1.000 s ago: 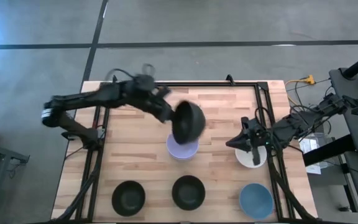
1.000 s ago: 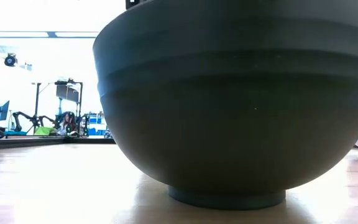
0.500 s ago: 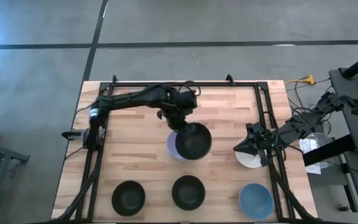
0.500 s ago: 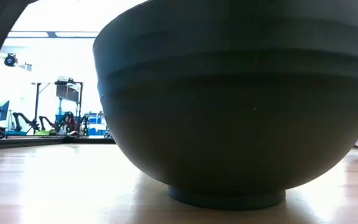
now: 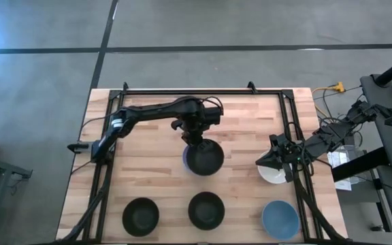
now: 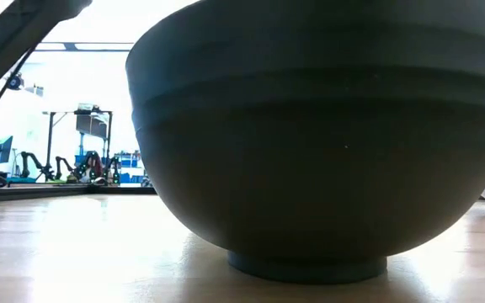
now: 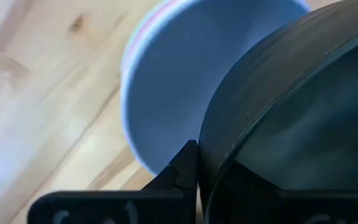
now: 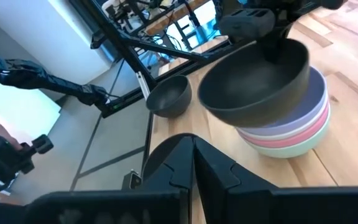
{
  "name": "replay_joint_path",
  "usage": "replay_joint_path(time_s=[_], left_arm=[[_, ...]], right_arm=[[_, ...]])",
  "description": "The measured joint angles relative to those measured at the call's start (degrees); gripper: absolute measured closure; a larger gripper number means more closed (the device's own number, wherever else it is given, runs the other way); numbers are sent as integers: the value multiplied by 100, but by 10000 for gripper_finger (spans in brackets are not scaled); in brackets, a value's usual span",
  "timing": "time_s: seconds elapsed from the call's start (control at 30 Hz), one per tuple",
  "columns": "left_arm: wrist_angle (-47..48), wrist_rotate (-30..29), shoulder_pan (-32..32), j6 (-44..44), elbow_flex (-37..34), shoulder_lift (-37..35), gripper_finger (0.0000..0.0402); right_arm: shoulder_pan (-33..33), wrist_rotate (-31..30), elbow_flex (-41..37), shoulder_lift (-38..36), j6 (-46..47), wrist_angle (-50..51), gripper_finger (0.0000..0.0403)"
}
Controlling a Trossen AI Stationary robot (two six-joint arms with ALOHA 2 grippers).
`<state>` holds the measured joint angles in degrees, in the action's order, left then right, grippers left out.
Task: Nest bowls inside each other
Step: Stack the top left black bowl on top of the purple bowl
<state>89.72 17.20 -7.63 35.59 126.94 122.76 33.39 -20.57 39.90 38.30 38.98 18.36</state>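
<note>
My left gripper (image 5: 194, 136) is shut on a black bowl (image 5: 204, 158) right over a stack of lavender (image 8: 312, 99), pink and mint green bowls (image 8: 291, 144) at the table's middle. The bowl is tilted; whether it touches the lavender bowl I cannot tell. My right gripper (image 5: 267, 160) is shut over the left rim of a white bowl (image 5: 278, 173) that stands on the table's right side. Two more black bowls (image 5: 140, 216) (image 5: 205, 209) and a blue bowl (image 5: 280, 219) stand on their feet along the near edge. My left gripper holds the black bowl by its rim (image 7: 205, 163), on the bowl's far side. One finger (image 7: 182, 171) lies against the outer wall; the other is hidden by the bowl. The fingers come from above, pointing down. The bowl hangs tilted, mouth up, above the lavender bowl (image 7: 166, 93).
In the low view one black bowl (image 6: 318, 143) stands right before the camera and hides most of the table. A dark frame rail (image 5: 203, 92) runs along the far edge and both sides. Bare wood lies on the table's left half (image 5: 141, 163).
My left gripper has gone down over the stack. The black bowl, first turned on its side, has come round mouth up and now sits just over the lavender bowl.
</note>
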Motion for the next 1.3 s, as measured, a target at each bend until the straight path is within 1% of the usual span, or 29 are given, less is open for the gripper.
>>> replay_joint_path(time_s=[0.17, 0.43, 0.73, 0.9, 1.03, 1.17, 1.3], left_arm=[[23, -280, -125, -10, -80, 0, 402], [27, -272, -152, -180, -127, -4, 402], [29, -248, -152, -302, -575, -9, 402], [27, -230, -151, -450, -632, -11, 400], [27, -272, -136, -652, -633, -11, 375], [27, -280, -136, -659, -630, -36, 336], [28, -427, -134, -640, -630, -96, 295]], right_arm=[[34, 4, 0, 2, 34, 74, 394], [65, 11, 0, 0, 88, 122, 394], [63, 13, 2, 0, 252, 108, 394], [125, 7, 2, 4, 413, 108, 394], [259, 8, 2, 30, 421, 77, 394], [406, 4, 4, 89, 457, -12, 394], [489, 5, 4, 161, 457, -74, 394]])
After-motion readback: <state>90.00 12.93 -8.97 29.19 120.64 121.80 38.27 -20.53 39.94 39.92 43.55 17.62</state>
